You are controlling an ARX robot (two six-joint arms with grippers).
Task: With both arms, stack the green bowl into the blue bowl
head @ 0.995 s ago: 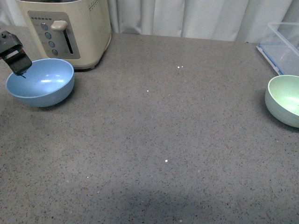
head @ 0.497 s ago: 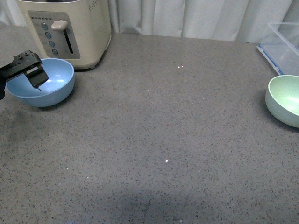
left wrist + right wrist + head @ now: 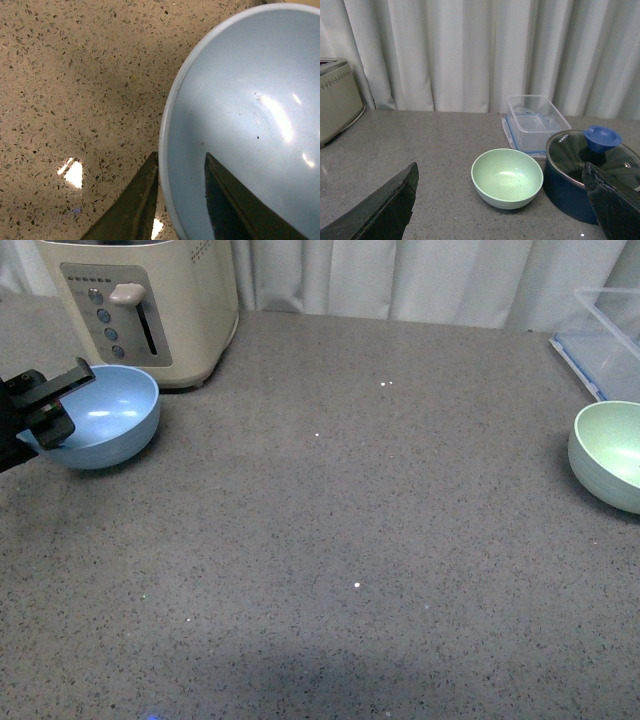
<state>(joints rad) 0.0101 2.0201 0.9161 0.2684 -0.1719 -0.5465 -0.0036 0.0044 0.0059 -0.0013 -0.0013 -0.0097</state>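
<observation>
Speckled grey counter (image 3: 350, 520): left gripper (image 3: 181, 157) straddles the smooth blue bowl's (image 3: 115, 420) rim, unclamped; right gripper (image 3: 500, 172) gapes empty before the matte green bowl (image 3: 507, 177); only its wrist view shows a glass-lidded pot (image 3: 565, 192).

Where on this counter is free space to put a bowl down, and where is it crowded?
Free: the counter middle between the blue bowl and the green bowl. Crowded: the left gripper straddles the blue bowl's rim beside the toaster; a container and a pot stand close by the green bowl.
</observation>
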